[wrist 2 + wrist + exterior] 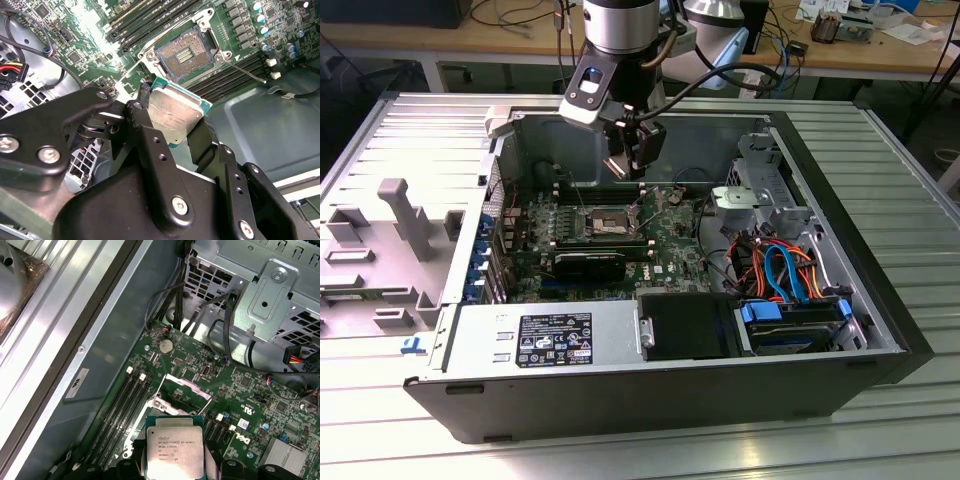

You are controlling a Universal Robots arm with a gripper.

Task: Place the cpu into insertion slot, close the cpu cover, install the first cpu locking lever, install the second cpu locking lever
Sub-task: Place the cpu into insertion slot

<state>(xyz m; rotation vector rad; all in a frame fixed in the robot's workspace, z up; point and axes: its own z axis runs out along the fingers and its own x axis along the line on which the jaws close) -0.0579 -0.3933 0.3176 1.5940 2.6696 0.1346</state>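
Silvery cpu (175, 112) pinched btwn fingers (150, 140), above open insertion slot (182, 54).

A ribbed, silver-grey metal table (890, 180) is spread across the exterior view, and an open computer case (650, 400) is set on it. A grey moulded tray (390, 240) is laid near the table's edge at the exterior view's left. Beyond the far edge a wooden workbench (440, 45) is seen, strewn with cables (520, 15); the space beneath it is left in shadow. A warm glare is thrown along the table's near edge.
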